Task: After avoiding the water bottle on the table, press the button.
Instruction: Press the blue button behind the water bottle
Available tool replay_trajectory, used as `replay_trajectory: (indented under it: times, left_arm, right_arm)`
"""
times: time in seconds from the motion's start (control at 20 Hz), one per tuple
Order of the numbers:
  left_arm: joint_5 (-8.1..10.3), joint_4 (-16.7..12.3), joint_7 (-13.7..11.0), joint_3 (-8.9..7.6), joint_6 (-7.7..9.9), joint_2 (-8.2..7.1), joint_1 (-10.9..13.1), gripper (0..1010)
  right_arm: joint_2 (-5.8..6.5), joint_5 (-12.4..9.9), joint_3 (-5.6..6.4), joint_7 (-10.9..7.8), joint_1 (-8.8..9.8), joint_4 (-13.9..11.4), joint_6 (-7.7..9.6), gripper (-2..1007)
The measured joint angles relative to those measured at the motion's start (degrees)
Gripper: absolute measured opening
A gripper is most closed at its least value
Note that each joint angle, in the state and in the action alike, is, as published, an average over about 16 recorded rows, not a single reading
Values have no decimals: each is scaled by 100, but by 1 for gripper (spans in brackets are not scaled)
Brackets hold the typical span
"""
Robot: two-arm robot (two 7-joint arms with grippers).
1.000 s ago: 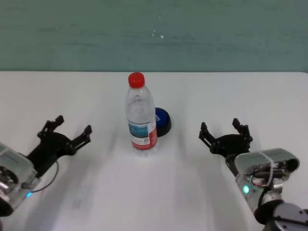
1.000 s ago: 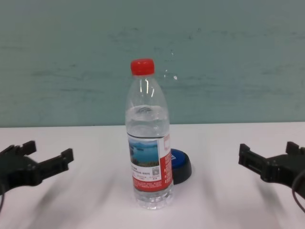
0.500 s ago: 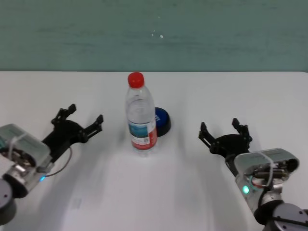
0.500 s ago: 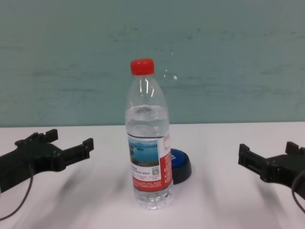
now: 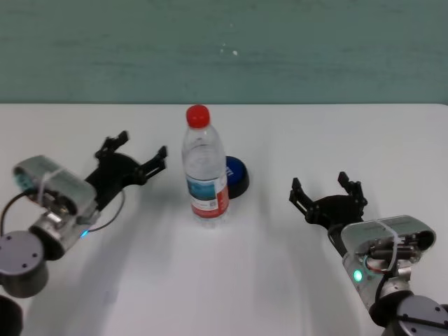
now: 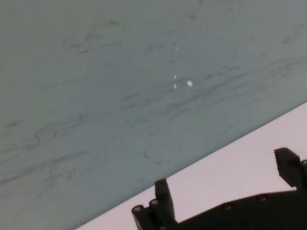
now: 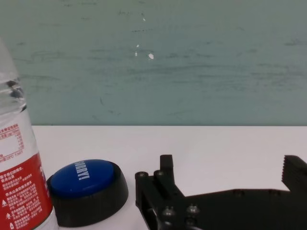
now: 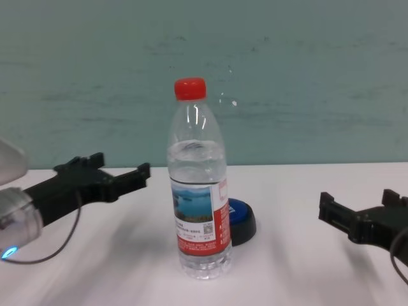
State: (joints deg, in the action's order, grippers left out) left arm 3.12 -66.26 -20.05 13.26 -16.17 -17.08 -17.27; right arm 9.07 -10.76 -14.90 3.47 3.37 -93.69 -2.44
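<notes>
Just left of the water bottle (image 5: 206,168), the left gripper (image 5: 134,154) hangs wide open; swinging straight toward the button (image 5: 236,175) could topple it.

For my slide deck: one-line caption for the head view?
Left claw open beside the water bottle, blue button behind it.

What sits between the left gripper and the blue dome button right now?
The tall clear plastic water bottle with its red cap stands between the open left gripper and the blue dome button, shown best in the head view.
</notes>
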Motion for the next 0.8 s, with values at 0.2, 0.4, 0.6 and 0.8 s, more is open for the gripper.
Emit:
replay_trajectory:
  times: [0.2, 0.4, 0.6, 0.8]
  left_arm:
    - [-77, 314, 33, 103, -35, 131, -270, 1000]
    - [-146, 602, 45, 193, -71, 237, -489, 1000]
    - [-205, 849, 41, 274, -103, 320, -656, 1000]
    - [-250, 1026, 35, 340, -121, 383, -768, 1000]
  right_arm:
    - [0, 0, 0, 0, 0, 0, 0, 1004]
    - [0, 0, 0, 0, 0, 0, 0, 1004]
    - [0, 0, 0, 0, 0, 0, 0, 1004]
    - [0, 0, 0, 0, 0, 0, 0, 1004]
